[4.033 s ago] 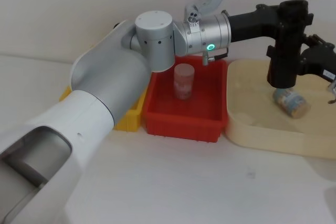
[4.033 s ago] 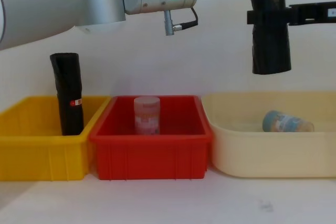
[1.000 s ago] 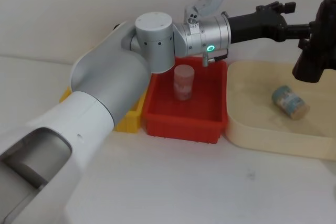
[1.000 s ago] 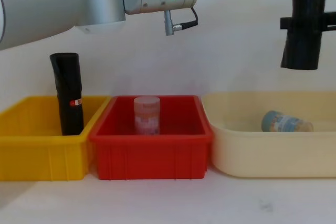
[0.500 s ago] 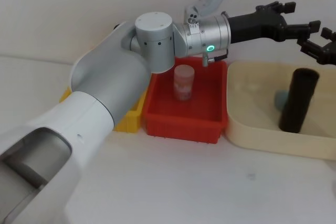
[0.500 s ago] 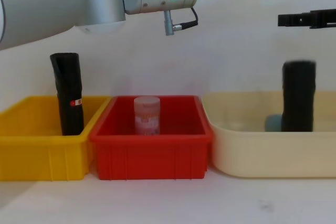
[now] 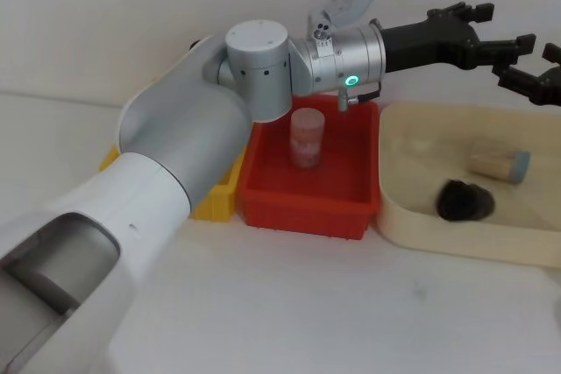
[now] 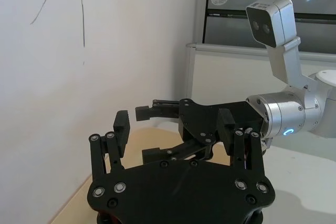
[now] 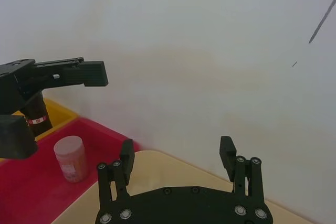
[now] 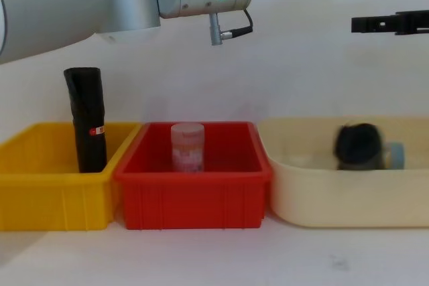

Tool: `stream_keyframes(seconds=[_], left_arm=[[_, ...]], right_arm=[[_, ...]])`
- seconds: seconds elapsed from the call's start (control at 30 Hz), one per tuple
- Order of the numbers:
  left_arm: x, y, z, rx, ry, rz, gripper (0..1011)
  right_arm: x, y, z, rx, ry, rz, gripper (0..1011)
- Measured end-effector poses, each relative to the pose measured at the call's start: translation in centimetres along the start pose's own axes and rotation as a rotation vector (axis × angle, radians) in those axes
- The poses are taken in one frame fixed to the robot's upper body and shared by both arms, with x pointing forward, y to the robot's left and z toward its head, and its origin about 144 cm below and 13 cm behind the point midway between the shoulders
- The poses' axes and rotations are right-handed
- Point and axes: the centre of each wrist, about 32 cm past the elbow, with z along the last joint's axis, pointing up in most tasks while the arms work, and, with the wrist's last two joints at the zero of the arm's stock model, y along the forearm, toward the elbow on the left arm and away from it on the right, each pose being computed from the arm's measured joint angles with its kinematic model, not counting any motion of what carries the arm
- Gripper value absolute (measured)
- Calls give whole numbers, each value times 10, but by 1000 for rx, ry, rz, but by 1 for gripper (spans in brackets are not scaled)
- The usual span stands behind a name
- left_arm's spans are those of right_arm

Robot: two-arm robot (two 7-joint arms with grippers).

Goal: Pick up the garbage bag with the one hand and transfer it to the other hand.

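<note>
Two pincers hang spread and empty above the cream tray (image 7: 412, 216): the left pincer (image 7: 491, 37) on the green-ringed arm and the right pincer (image 7: 530, 76) facing it. Below, the garbage bag (image 7: 465, 200) lies in the tray beside a small jar (image 7: 498, 165), so neither holds it; its outline is blurred

1. On our left sits a bin (image 10: 40, 192) with a sticker-marked roll (image 10: 87, 125) upright inside.
2. The middle bin (image 10: 194, 195) holds a jar (image 10: 188, 147).
3. On our right, the tub (image 7: 412, 216) holds the garbage bag (image 7: 465, 200) lying before a cup (image 7: 500, 164).
</note>
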Motion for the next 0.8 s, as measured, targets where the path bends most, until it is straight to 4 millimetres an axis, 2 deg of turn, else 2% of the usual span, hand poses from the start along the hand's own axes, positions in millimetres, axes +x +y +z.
stream_keyframes(seconds=[0.8], left_arm=[[0,0,0,0,0,0,1000]], right_arm=[[1,1,0,1,3,0,1001]])
